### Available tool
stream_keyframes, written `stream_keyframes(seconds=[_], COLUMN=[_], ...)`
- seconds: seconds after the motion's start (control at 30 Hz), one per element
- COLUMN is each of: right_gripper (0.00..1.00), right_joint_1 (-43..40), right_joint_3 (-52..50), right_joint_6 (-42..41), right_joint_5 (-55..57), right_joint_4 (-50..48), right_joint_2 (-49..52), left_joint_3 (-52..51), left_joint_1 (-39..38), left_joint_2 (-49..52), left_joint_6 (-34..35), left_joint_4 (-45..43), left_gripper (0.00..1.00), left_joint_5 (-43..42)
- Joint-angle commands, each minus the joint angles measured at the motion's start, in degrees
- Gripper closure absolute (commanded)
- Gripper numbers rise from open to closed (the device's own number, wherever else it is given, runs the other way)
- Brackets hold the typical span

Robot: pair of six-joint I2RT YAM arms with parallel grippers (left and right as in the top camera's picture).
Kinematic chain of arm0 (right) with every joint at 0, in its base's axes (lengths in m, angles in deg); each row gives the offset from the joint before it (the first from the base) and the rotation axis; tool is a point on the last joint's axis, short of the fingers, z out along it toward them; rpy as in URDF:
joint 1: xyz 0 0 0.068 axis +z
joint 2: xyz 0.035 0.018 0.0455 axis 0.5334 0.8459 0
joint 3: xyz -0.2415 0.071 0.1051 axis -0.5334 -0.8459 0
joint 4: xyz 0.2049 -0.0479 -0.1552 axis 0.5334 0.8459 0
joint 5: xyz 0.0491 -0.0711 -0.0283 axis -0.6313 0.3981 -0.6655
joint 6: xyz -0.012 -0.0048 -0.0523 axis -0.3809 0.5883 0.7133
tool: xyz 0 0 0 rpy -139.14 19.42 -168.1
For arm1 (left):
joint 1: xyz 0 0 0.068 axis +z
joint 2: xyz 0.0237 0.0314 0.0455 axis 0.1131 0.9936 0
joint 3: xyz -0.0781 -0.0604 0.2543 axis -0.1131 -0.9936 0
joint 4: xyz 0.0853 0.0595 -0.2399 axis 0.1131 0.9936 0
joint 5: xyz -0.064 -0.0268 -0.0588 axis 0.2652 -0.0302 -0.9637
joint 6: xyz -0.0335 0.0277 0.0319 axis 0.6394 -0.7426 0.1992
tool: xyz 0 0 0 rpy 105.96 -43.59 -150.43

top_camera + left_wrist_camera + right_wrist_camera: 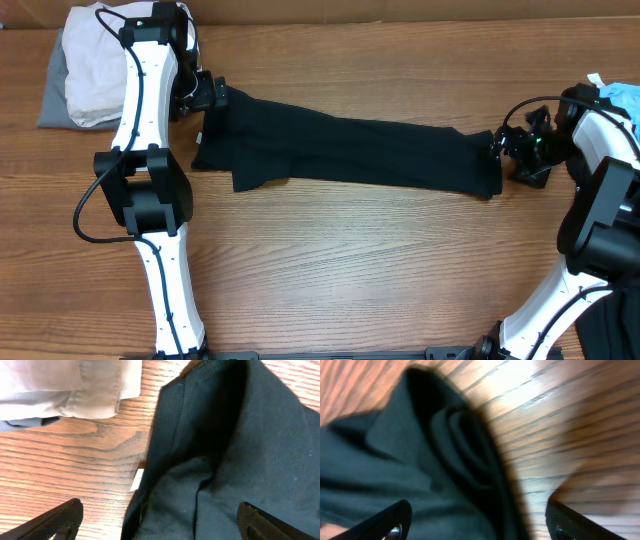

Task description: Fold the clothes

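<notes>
Wood-grain table (350, 260). Black soft-fabric T-shirt (350, 150), folded into a long strip, flat between both grippers. Left gripper (215, 93) and right gripper (500, 150) spread apart, clamping nothing, shirt ends just beneath. Lengthwise fold judged complete; next: grip one end, carry across.

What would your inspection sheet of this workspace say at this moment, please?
Surface: wooden table, no marks seen.
Job's things: black T-shirt lying as a long strip across the middle; cream and grey clothes piled far left.
Clutter: light-blue item at the right edge; dark fabric in the near right corner.
Hands: left hand open at the strip's left end; right hand open at its right end.
Cables: black cable looped beside the left arm; another arched by the right hand.
Surroundings: plain brown panel along the far edge.
</notes>
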Motion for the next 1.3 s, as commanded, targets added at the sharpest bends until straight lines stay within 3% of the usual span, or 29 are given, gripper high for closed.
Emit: stream_keyframes(seconds=[0.0, 0.03, 0.07, 0.13, 0.4, 0.77, 1.03, 1.27], right_gripper=[0.37, 0.50, 0.70, 0.94, 0.96, 0.96, 0.96, 0.96], right_joint_1=[1.1, 1.4, 1.7, 2.3, 1.1, -2.1, 7.9, 20.4], right_joint_3=[-4.6, -5.2, -5.5, -6.0, -3.5, 6.1, 5.9, 4.3], right_joint_6=[1.3, 1.3, 1.3, -0.3, -12.6, -14.0, -14.8, -19.0], right_joint_5=[-6.8, -6.7, -6.7, -6.6, 4.2, 11.0, 9.2, 8.9], right_joint_4=[-0.8, -0.8, -1.0, -1.6, -1.3, 12.3, 13.1, 7.7], right_joint_2=[1.5, 1.5, 1.5, 1.5, 0.7, -8.6, -11.8, -11.8], left_joint_3=[-0.5, -0.5, -0.5, -0.5, -0.5, -0.5, -0.5, -0.5], left_joint_1=[0.0, 0.0, 0.0, 0.0, 0.0, 0.0, 0.0, 0.0], left_joint_2=[0.0, 0.0, 0.0, 0.0, 0.0, 0.0, 0.0, 0.0], left_joint_6=[0.6, 0.6, 0.6, 0.6, 0.6, 0.6, 3.3, 3.6], left_joint_4=[-0.2, -0.2, -0.2, -0.2, -0.3, -1.4, -2.6, -2.9], left_gripper=[0.00, 0.00, 0.00, 0.00, 0.00, 0.00, 0.00, 0.00], left_joint_5=[-1.7, -1.7, -1.7, -1.7, -3.8, -4.7, -4.9, -4.9])
